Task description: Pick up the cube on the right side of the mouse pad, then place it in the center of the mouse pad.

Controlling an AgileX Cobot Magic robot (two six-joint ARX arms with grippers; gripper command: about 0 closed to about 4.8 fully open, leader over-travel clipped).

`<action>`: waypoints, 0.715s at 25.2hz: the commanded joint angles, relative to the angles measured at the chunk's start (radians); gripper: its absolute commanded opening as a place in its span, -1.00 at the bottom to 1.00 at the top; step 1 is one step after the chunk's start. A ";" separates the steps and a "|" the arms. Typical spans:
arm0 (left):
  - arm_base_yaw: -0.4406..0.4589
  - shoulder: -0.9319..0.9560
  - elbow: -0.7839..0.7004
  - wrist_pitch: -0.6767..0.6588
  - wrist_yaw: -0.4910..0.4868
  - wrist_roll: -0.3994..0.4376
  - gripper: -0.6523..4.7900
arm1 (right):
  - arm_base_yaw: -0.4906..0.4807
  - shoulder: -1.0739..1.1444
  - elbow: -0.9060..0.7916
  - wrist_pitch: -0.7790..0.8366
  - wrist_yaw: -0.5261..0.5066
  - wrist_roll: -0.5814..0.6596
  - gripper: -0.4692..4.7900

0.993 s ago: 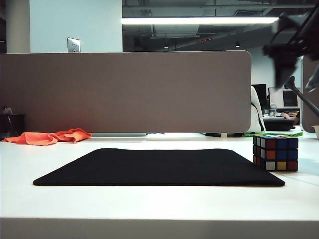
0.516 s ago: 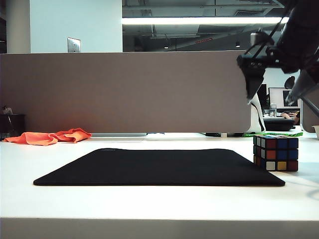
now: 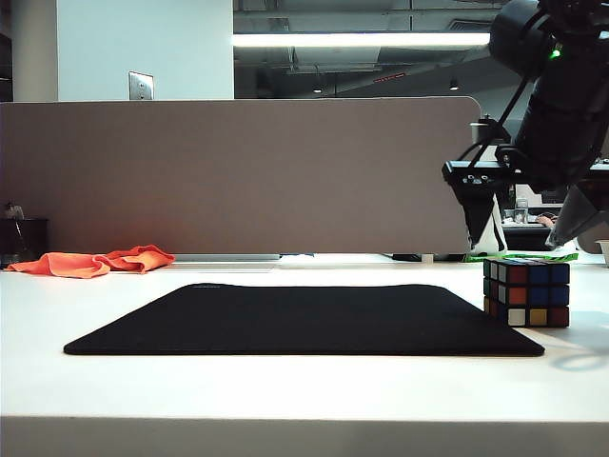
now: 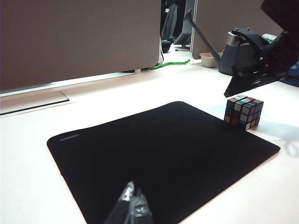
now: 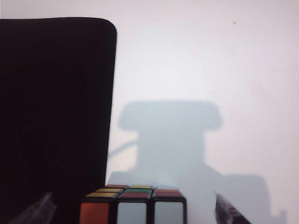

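**Right hand lowered over the cube**

Since before, my right hand point(image 3: 526, 224) came down, fingers spread above the cube point(image 3: 526, 292), which sits on the white tabletop point(image 3: 304, 386) touching the mouse pad's point(image 3: 304, 319) right edge. Only the exterior view shows the orange cloth point(image 3: 95, 261) by the grey partition point(image 3: 238, 176). Left hand point(image 4: 132, 209) hovers off to the side of the pad, fingertips pressed together.

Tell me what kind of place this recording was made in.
Most likely an open-plan office: a white desk backed by a grey partition screen, computer monitors at a workstation behind it, and a long ceiling strip light overhead.
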 commanded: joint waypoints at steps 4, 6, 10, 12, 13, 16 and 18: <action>0.000 0.001 0.003 0.008 0.003 0.000 -0.78 | 0.000 0.016 0.004 0.015 0.012 0.002 1.00; 0.000 0.001 0.003 0.008 0.003 0.000 -0.78 | 0.000 0.019 0.004 0.018 0.012 0.002 1.00; 0.000 0.001 0.003 0.008 0.003 0.000 -0.78 | 0.000 0.040 0.004 0.035 0.013 0.002 1.00; 0.000 0.001 0.003 0.008 0.003 0.000 -0.78 | -0.001 0.051 0.004 0.037 0.013 0.002 1.00; 0.000 0.001 0.003 0.008 0.003 0.000 -0.78 | -0.001 0.057 0.004 0.036 0.012 0.002 1.00; 0.000 0.001 0.003 0.007 0.003 0.000 -0.78 | 0.000 0.087 0.004 0.037 0.013 0.002 1.00; 0.000 0.001 0.003 0.008 0.003 0.000 -0.78 | 0.000 0.100 0.005 0.040 0.013 0.002 1.00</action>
